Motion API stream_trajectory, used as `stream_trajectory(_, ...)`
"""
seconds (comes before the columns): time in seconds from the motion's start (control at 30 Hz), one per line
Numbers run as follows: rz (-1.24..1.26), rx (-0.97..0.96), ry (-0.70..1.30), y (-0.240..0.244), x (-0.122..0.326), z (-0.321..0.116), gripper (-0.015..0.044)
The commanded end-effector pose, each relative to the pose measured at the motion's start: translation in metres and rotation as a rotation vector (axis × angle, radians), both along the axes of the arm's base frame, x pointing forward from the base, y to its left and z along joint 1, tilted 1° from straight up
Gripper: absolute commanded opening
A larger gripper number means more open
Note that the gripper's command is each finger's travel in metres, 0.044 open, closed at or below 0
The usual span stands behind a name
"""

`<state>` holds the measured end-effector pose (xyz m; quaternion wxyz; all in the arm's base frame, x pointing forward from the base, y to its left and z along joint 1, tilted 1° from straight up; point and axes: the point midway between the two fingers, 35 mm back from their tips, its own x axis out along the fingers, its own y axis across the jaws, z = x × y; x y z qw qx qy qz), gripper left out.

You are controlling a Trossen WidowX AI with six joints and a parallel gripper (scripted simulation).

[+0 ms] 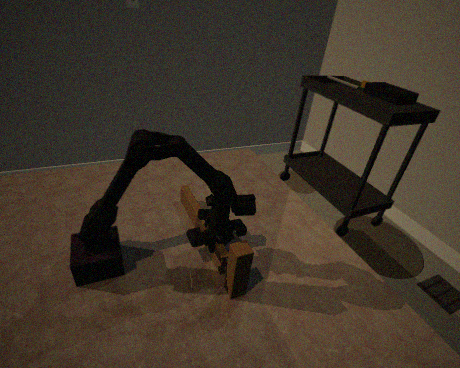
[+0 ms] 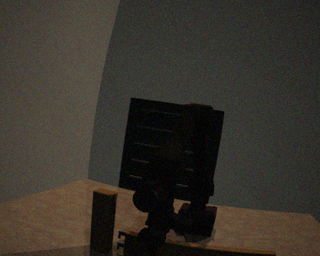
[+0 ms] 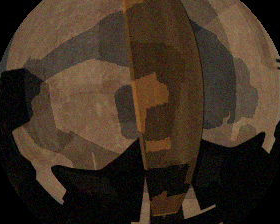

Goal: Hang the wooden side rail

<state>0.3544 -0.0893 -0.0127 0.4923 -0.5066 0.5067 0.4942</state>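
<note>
Clenching the rail (image 1: 188,201) (image 2: 219,249) (image 3: 168,60), your gripper (image 1: 218,246) (image 2: 152,240) (image 3: 160,137) has the hooks (image 1: 222,269) (image 2: 121,234) near the post (image 1: 240,270) (image 2: 104,220), exterior view's nine o'clock; hanging and release remain.

Dim room, dark wheeled cart (image 1: 371,111).

One robot arm (image 1: 157,145) (image 2: 198,139) stands on the floor (image 1: 85,320) (image 2: 52,209), with one end effector (image 1: 219,242) (image 2: 152,240) (image 3: 160,137). There is one wooden side rail (image 1: 188,200) (image 2: 219,249) (image 3: 166,120), two dark hooks (image 2: 121,234) at its end, one upright headboard post (image 1: 239,270) (image 2: 103,220), one wheeled cart (image 1: 350,98) with two shelves, four legs and three visible casters, and one floor vent (image 1: 444,293).
</note>
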Motion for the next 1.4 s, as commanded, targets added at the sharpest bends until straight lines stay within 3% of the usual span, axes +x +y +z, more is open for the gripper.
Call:
stream_trajectory(0.0, 0.009, -0.003, -0.029, -0.001, 0.005, 0.010, 0.0000)
stream_trajectory(1.37, 0.009, -0.003, -0.028, -0.001, 0.001, 0.001, 0.0000)
